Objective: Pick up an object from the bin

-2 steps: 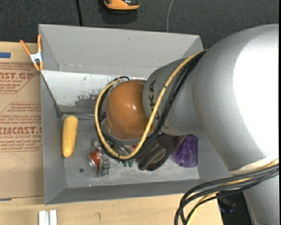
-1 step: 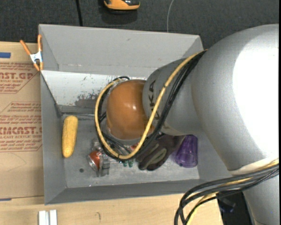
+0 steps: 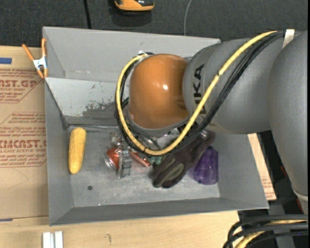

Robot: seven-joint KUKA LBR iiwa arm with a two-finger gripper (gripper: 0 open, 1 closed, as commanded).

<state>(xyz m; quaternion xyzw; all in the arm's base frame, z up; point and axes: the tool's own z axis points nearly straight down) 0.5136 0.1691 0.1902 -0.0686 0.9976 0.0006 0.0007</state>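
My gripper (image 3: 125,166) reaches down under the orange wrist cover to the bin floor, a little left of the middle. Right against it lies a small red and silver thing (image 3: 112,157), like a crushed can, with a red part continuing on the gripper's right side. Whether the gripper grips it is hidden. A dark brown, limp, glove-like thing (image 3: 170,172) lies just to the right of the gripper. Beside that lies a translucent purple thing (image 3: 206,167).
A yellow corn cob (image 3: 76,149) lies lengthwise along the bin's left wall, apart from the others. The arm and its orange cover hide the bin's middle and right rear. Bare floor runs along the front wall.
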